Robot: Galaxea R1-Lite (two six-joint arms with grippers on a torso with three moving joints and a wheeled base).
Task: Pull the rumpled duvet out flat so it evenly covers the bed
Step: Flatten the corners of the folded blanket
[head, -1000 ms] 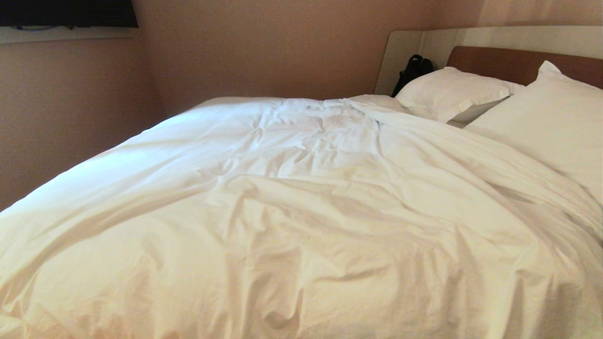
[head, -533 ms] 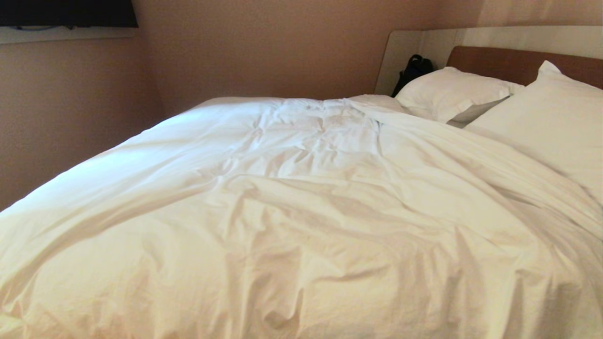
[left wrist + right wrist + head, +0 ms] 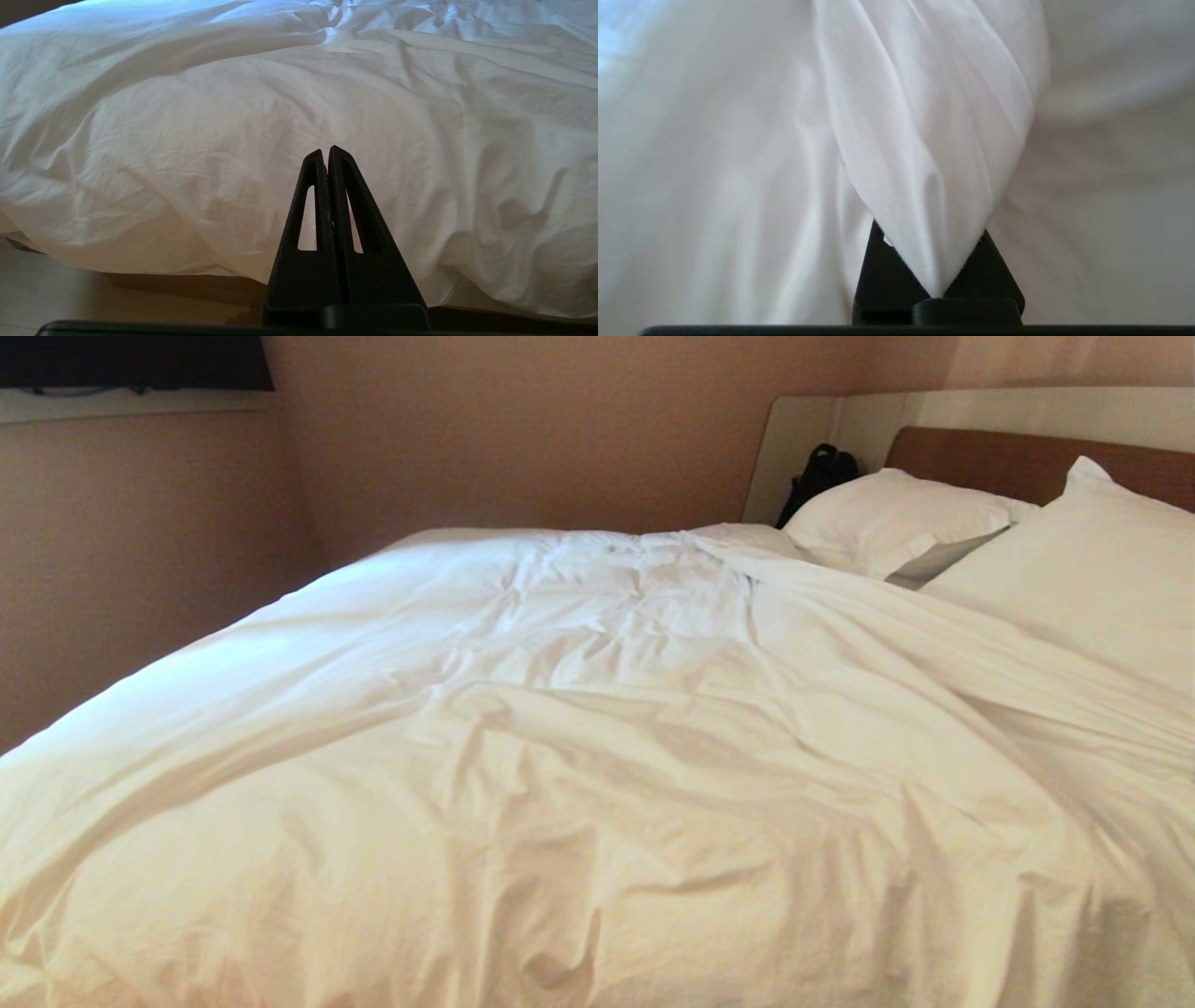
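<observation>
Far left in your head view: dark panel (image 3: 135,362) high on the wall (image 3: 523,429), above a pale ledge. The duvet (image 3: 579,756) covers nearly the whole bed (image 3: 1027,462), white and puffy, creased all over, with heavier folds toward the near edge and a long ridge running diagonally up to the pillows. Your left gripper (image 3: 325,151) is out of the head view; its wrist view shows it parked off the near side of the bed, jaws pressed together on nothing, pointing at the duvet's hanging edge, wood floor (image 3: 70,294) below. Further right, the duvet's top edge stops short of the two white pillows (image 3: 896,518), one behind, one nearer and larger (image 3: 1092,569). A black bag (image 3: 817,476) sits in the corner by the pale panel, beside the brown headboard. Your right gripper (image 3: 938,261) is also off the head view; its wrist view shows the jaws pinching a fold of duvet, cloth bunching to a point between them and fanning out beyond.
</observation>
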